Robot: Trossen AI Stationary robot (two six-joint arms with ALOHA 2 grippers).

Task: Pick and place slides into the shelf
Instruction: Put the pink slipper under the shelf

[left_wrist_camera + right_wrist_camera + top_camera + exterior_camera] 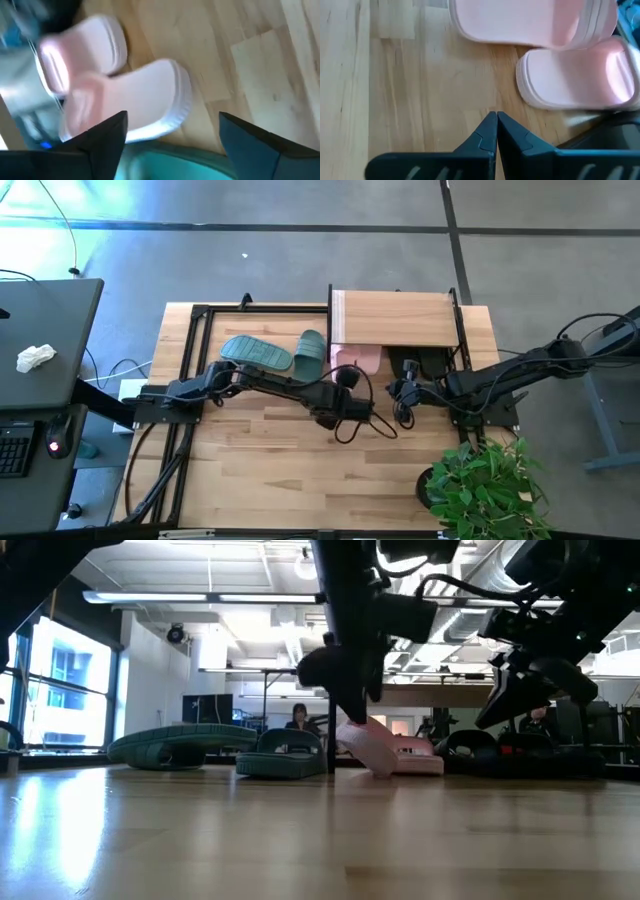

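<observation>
Just beyond the released left hand [172, 132] lie two pink slides [135, 100].

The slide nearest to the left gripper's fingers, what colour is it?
Pale pink slide, white along its sole edge; the left wrist view shows it best.

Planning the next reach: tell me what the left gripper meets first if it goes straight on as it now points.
Most likely the nearer pink slide, dead ahead between the open left gripper fingers; depth is hard to judge.
</observation>
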